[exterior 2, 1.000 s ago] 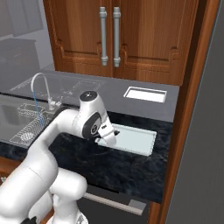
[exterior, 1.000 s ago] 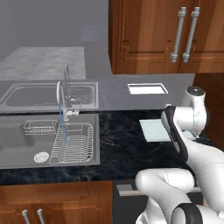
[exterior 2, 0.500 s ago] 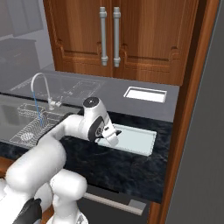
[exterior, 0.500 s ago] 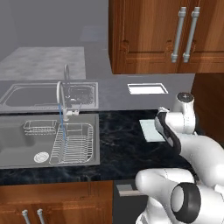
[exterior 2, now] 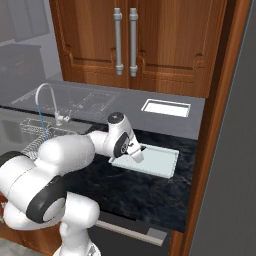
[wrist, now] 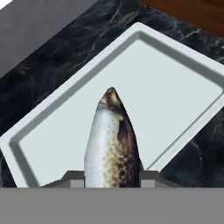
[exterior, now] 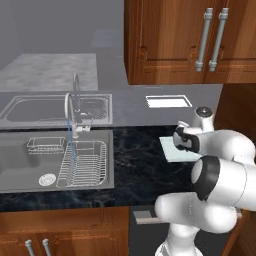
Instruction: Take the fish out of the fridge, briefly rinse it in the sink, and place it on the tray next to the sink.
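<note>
tool [exterior 2: 136, 155]: closed on the fish, its two dark tips pressing the body from either side in the hand view; it hangs low over the near left part of the tray.
fish [wrist: 111, 144]: held between the tool's tips, pale speckled belly turned to the hand camera with a dark stripe along one side, its pointed end reaching away from the tool and out over the tray floor.
tray [wrist: 175, 87]: pale grey-white, flat with a low raised rim, lying directly under and ahead of the tool on the tabletop; in the right base view [exterior 2: 160, 161] it stretches from under the tool to the right.
contact: whether the fish touches the tray floor cannot be told.
tabletop [exterior 2: 150, 195]: dark marbled stone, around the tray on all sides and below the tool.
sink [exterior: 20, 160]: grey steel basin well to the left of the tool, set into the same tabletop, apart from the tray.
faucet [exterior: 70, 112]: thin curved chrome neck at the back of the sink, far left of the tool, a thin blue stream falling from its spout.
dish rack [exterior: 82, 162]: wire rack inside the basin, on the side nearer the tool.
drain [exterior: 46, 179]: round, on the basin floor left of the rack.
cabinets [exterior 2: 125, 40]: brown wooden doors with two upright metal handles, above and behind the tool.
tray's reflection [exterior 2: 166, 107]: white rectangle in the grey wall, behind the tray and beyond the tool.
</note>
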